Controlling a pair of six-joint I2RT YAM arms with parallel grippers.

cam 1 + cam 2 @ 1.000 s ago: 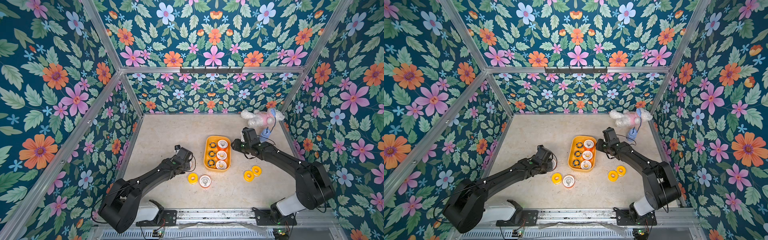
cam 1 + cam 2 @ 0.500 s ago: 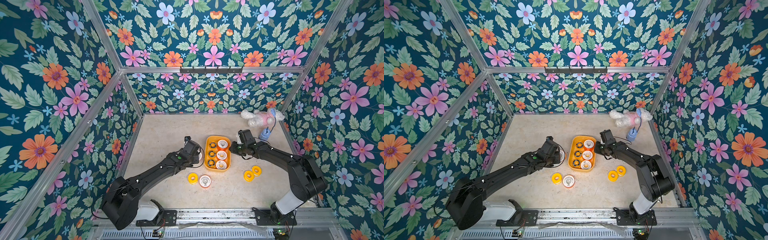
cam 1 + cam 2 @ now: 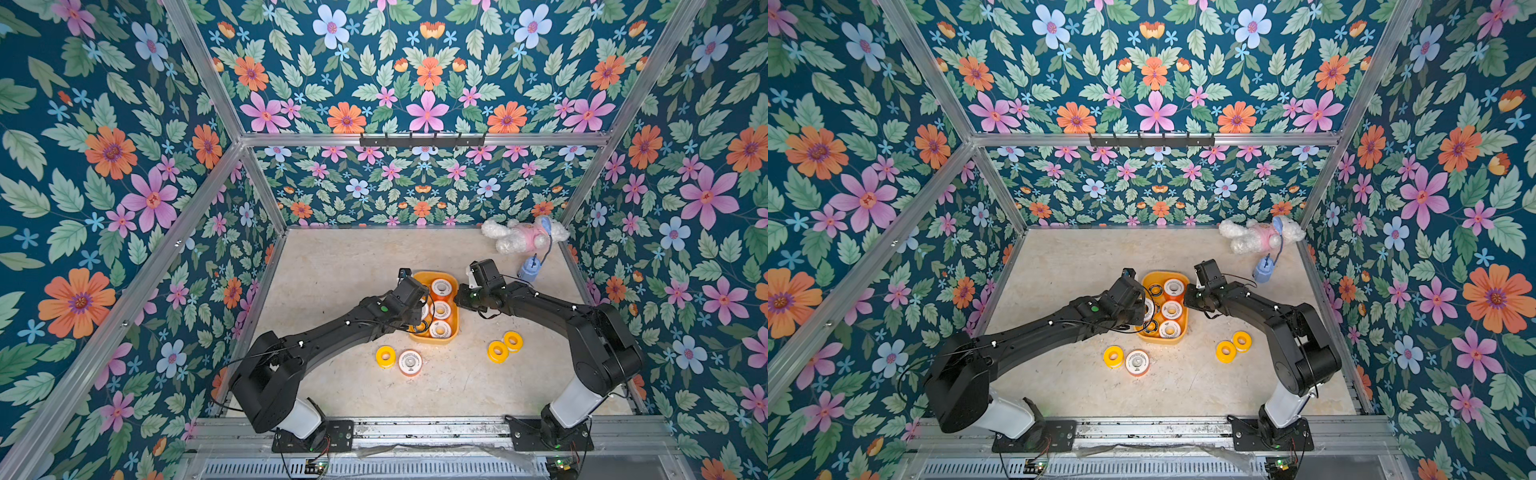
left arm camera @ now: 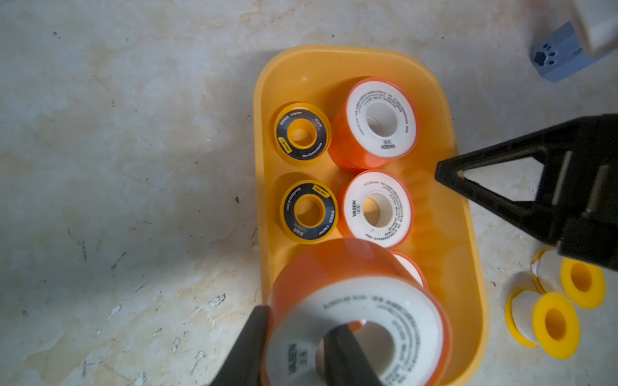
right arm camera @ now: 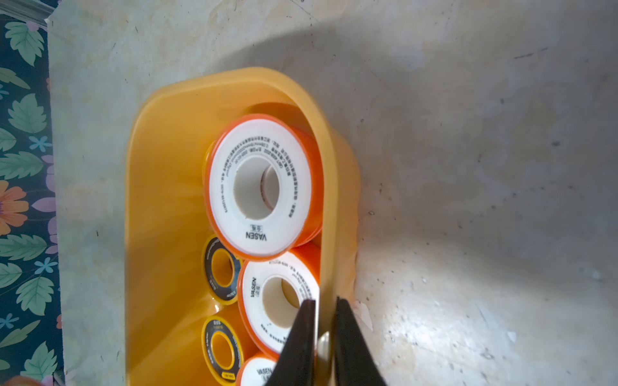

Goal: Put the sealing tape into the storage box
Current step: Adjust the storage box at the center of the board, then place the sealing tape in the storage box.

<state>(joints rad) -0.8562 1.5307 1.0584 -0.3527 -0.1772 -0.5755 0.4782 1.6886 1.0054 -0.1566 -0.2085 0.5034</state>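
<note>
Both pairs of jaws are clenching: the left jaws are pinching a white-faced spool (image 4: pixel 401 307) of sealing tape, one finger through its centre hole, and holding it over the storage box (image 4: pixel 334 56). The right jaws are gripping the box's side wall, seemingly steadying it. Placing is under way. Next, I judge, the spool needs lowering among those already inside before releasing. Four loose spools (image 3: pixel 410 362) are lying on the pale, scuffed tabletop (image 3: pixel 353 270), enclosed by floral walls (image 3: pixel 124 166).

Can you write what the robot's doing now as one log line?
left gripper: shut on white-faced spool above storage box | right gripper: shut on box wall | outside box: four spools
</note>
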